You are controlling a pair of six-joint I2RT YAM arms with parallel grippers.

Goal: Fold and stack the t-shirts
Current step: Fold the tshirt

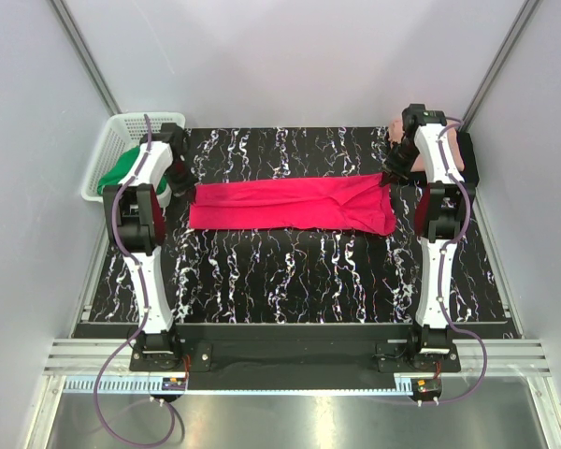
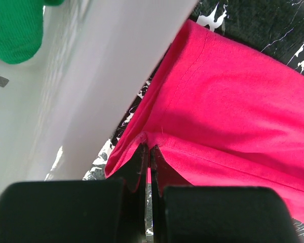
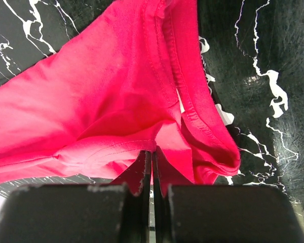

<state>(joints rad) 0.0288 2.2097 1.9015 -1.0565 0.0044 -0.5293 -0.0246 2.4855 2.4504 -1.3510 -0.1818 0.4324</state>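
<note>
The bright crimson-pink t-shirt (image 1: 290, 206) lies folded into a long band across the far half of the black marbled table. My left gripper (image 1: 181, 183) is shut on its left hem corner; the left wrist view shows the cloth (image 2: 233, 111) pinched between the closed jaws (image 2: 150, 152). My right gripper (image 1: 390, 176) is shut on the shirt's right end; the right wrist view shows cloth (image 3: 101, 101) bunched at the closed jaws (image 3: 152, 154). A pale salmon-pink shirt (image 1: 460, 150) lies at the far right behind the right arm. The black shirt is not clearly visible.
A white plastic basket (image 1: 112, 140) with a green cloth (image 1: 120, 168) stands at the far left, close to the left gripper; its wall (image 2: 91, 76) fills the left part of the left wrist view. White walls enclose the table (image 1: 290, 281).
</note>
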